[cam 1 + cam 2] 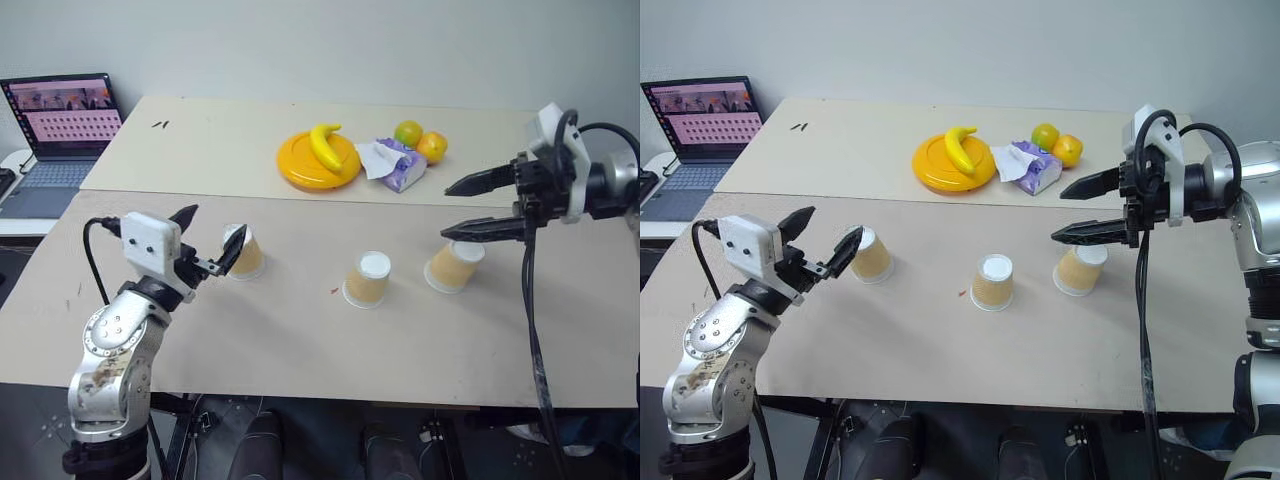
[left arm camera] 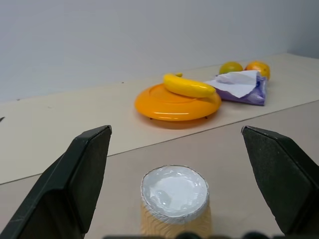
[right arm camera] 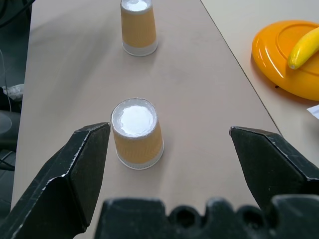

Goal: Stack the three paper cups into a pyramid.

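Setting: a pale beige table (image 1: 300,340) against a plain light wall, with a laptop (image 1: 60,130) off its 10 o'clock corner.

Left gripper (image 1: 208,240): jaws spread wide, empty, levelled at the left cup (image 1: 872,256), which stands upside down just ahead of the fingertips. In the left wrist view the cup sits centred between the two fingers, not touched.

Right gripper (image 1: 1072,211): jaws likewise wide apart, empty, pointing across the table — hovering above the right cup (image 1: 455,266); contact cannot be confirmed.

Middle cup (image 1: 368,279): inverted, standing alone at table centre, apart from both neighbours.

Beyond the cups, toward 12 o'clock: an orange plate (image 1: 300,165) carrying a banana (image 1: 325,146), and to its right on the table a crumpled tissue pack (image 1: 392,163) and two citrus fruits (image 1: 420,140).

Progress assessment: nothing is stacked yet. All three cups stand separately in a row, white bases up. Outstanding — bring two together as a base, then set the third on top.
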Motion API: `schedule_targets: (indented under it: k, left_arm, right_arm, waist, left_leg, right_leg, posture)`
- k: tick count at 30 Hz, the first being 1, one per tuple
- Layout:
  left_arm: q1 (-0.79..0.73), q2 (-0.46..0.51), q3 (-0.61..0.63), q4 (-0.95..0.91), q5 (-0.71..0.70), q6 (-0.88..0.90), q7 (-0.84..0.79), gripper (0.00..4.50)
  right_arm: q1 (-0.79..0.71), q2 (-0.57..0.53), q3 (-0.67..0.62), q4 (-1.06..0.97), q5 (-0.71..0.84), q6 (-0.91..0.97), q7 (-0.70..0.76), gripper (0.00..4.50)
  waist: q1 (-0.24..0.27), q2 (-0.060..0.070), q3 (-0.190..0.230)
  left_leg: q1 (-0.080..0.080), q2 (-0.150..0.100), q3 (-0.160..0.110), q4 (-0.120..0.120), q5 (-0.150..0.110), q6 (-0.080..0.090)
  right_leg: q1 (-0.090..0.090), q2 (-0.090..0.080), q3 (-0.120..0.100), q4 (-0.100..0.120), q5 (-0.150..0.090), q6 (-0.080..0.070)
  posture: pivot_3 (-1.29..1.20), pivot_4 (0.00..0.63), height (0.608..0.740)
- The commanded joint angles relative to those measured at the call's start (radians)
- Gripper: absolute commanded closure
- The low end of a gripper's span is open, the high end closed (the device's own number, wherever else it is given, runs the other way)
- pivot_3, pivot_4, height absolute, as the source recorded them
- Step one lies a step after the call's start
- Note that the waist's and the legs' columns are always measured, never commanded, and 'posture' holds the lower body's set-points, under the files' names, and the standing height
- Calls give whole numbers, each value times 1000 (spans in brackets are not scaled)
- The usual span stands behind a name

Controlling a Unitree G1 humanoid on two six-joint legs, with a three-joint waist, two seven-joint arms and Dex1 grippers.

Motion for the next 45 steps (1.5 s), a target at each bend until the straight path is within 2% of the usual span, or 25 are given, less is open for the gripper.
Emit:
schedule_targets:
  k: [1, 4, 12, 28, 29, 31, 32, 37, 41, 45]
  left_arm:
    - [22, -26, -31, 30, 32, -77, 28, 39]
    - [19, -67, -79, 155, 76, -164, 43, 39]
    - [21, -92, -121, 353, 106, -314, 19, 39]
    - [-105, -91, -133, 489, 101, -421, 6, 39]
    - [-101, -90, -133, 489, 100, -418, 5, 561]
    - [-96, -84, -133, 477, 94, -406, -3, 1158]
    - [-95, -81, -132, 470, 91, -399, -6, 1158]
    - [-135, -25, -119, 394, 14, -328, -76, 1158]
    - [-160, 79, -158, 325, -105, -241, -274, 1158]
    - [-170, 161, -198, 318, -162, -206, -432, 1158]
  right_arm:
    - [12, -26, -67, -41, 12, 2, 4, 0]
    - [45, -31, -97, -69, 23, 18, -8, 0]
    - [70, -52, -145, -108, 26, 60, -20, 0]
    - [112, -84, -197, -179, 50, 115, -62, 0]
    - [113, -84, -197, -180, 50, 115, -64, 0]
    - [119, -82, -198, -179, 47, 113, -70, 0]
    - [123, -82, -200, -182, 48, 114, -72, 0]
    - [143, -73, -205, -191, 54, 111, -91, 0]
    - [161, -65, -212, -201, 61, 110, -105, 0]
    - [188, -58, -225, -221, 69, 112, -124, 0]
  waist:
    - [0, 0, 0]
    - [1, 0, 0]
    - [-1, 0, 0]
    - [-2, 0, 0]
    - [-2, 0, 0]
    - [-1, 0, 0]
    - [-1, 0, 0]
    - [-1, 0, 0]
    - [-1, 0, 0]
    - [-2, 1, 0]
  left_leg:
    - [0, 0, 0, 0, 0, 0]
    - [0, 0, 0, 0, 0, 0]
    - [0, 0, 0, 0, 0, 0]
    - [0, 0, 0, 0, 0, 0]
    - [0, 0, 0, 0, 0, 0]
    - [0, 0, 0, 0, 0, 0]
    - [0, 0, 0, 0, 0, 0]
    - [0, 0, 0, 0, 0, 0]
    - [0, 0, 0, 0, 0, 0]
    - [0, 0, 0, -1, 0, 0]
  right_leg:
    - [0, 0, 0, 0, 0, 0]
    - [1, 0, 0, 0, 0, 0]
    - [0, 0, 0, 0, 0, 0]
    - [0, 0, 0, 0, 0, 0]
    - [0, 0, 0, 0, 0, 0]
    - [0, 0, 0, 0, 0, 0]
    - [0, 0, 0, 0, 0, 0]
    - [0, 0, 0, 0, 0, 0]
    - [0, 0, 0, 0, 0, 0]
    - [0, 0, 0, 0, 0, 0]
  posture:
    - [0, 150, 732]
    - [0, 150, 732]
    - [0, 150, 732]
    - [0, 150, 732]
    - [0, 150, 732]
    - [0, 150, 732]
    - [0, 150, 732]
    - [0, 150, 732]
    - [0, 150, 732]
    - [0, 150, 732]
